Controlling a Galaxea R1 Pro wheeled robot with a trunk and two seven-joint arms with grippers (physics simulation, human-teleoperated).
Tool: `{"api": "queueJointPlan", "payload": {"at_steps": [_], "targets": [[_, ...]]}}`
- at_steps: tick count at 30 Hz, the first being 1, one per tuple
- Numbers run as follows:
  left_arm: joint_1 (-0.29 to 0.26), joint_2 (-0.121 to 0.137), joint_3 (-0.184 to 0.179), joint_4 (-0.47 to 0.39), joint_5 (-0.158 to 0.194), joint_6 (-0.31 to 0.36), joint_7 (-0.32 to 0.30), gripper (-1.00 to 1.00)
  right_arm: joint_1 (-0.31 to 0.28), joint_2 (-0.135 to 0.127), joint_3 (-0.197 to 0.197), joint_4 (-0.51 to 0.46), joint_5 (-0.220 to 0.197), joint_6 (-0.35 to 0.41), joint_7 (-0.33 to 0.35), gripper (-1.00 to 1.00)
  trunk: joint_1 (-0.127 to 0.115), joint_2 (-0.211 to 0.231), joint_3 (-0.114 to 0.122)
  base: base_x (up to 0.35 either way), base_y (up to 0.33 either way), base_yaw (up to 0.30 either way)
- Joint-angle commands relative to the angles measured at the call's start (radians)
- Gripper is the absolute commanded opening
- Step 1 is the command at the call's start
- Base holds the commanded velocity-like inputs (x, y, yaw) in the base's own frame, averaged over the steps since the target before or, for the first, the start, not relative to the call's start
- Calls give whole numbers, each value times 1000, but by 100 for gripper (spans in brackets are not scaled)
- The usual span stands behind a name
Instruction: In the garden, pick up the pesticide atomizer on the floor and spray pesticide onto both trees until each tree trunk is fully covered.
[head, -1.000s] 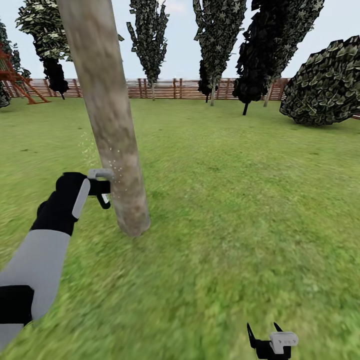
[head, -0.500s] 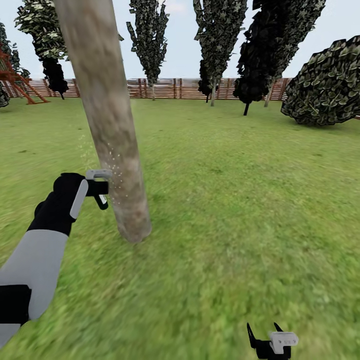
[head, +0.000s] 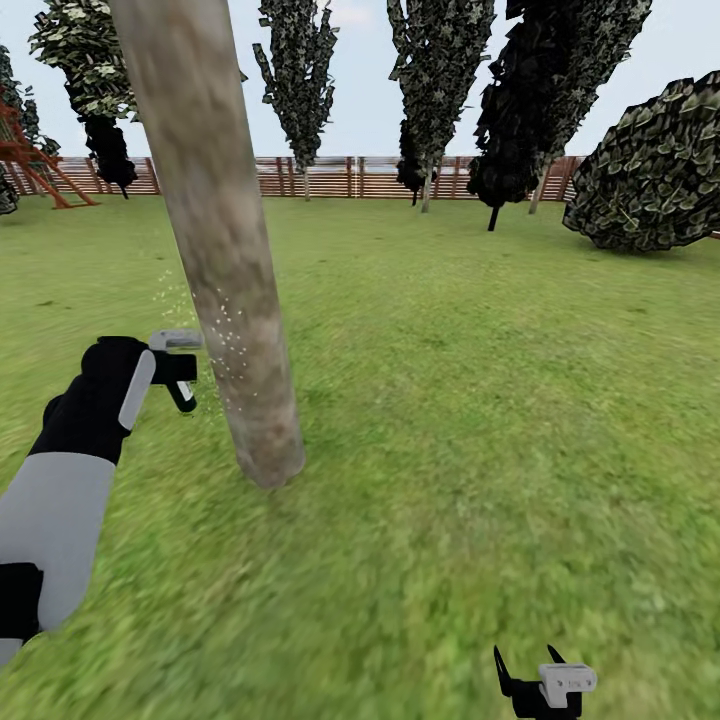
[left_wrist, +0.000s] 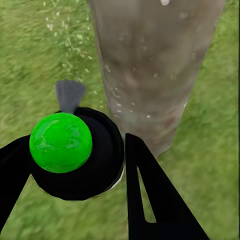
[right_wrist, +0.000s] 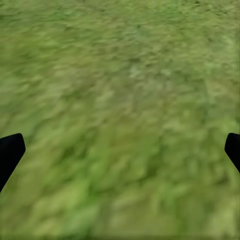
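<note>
The pesticide atomizer (left_wrist: 75, 155) sits clamped between the left gripper (head: 178, 378) fingers, its dark round body with a bright green top pointed at the tree trunk (head: 215, 250), which stands just beside it at about 3 o'clock in the head view. Pale droplets (head: 222, 335) speckle the bark and the air there. The right gripper (head: 530, 678) hangs at 5 o'clock over the grass (right_wrist: 120, 115), jaws spread wide, holding nothing. A wooden fence (head: 340, 176) runs along at 12 o'clock.
</note>
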Motion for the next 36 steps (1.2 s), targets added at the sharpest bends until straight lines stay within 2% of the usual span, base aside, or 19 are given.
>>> {"api": "queueJointPlan", "payload": {"at_steps": [1, 5, 8, 10, 12, 15, 17, 20, 25, 27, 29, 33, 36], "targets": [[-27, -2, -3, 0, -2, 3, 1, -100, 0, 0, 0, 0, 0, 0, 0, 100, 0, 0, 0, 0, 0, 0], [-18, 6, 1, 2, -3, -9, 0, -100, 0, 0, 1, 0, 0, 0, 0, 100, 0, 0, 0, 0, 0, 0], [86, -1, -6, -4, 0, -37, 2, -100, 0, 0, 0, 0, 0, 0, 0, 100, 0, 0, 0, 0, 0, 0], [114, -3, -5, -7, 1, -63, 3, -100, 0, 0, 1, 0, 0, 0, 0, 100, 0, 0, 0, 0, 0, 0], [169, -5, -4, -6, 2, -86, 4, -100, 0, 0, 1, 0, 0, 0, 0, 100, 0, 0, 0, 0, 0, 0], [223, -27, -14, -8, 1, -91, 4, -100, 0, 0, 1, 0, 0, 0, 0, 100, 0, 0, 0, 0, 0, 0], [247, -62, -25, -9, 1, -93, 5, -100, 0, 0, 1, 0, 0, 0, 0, 100, 0, 0, 0, 0, -42, 0], [255, -81, -27, -9, 0, -94, 7, -100, 0, 0, 1, 0, 0, 0, 0, 100, 0, 0, 0, 0, -224, 0], [256, -78, -27, 7, -4, -100, 10, -100, 0, 0, 1, 0, 0, 0, 0, 100, 0, 0, 0, 5, -271, 0], [269, -76, -27, 13, -4, -163, 11, -100, 0, 0, 1, 0, 0, 0, 0, 100, 0, 0, 0, 75, -272, 0], [274, -74, -26, 17, -4, -180, 11, -100, 0, 0, 1, 0, 0, 0, 0, 100, 0, 0, 0, 95, -272, 0], [277, -71, -23, 108, -4, -197, 19, -100, 0, 0, 1, 0, 0, 0, 0, 100, 0, 0, 0, 102, -272, 45], [277, -70, -21, 139, -4, -199, 51, -100, 0, 0, 1, 0, 0, 0, 0, 100, 0, 0, 0, 101, -272, 235]]}}
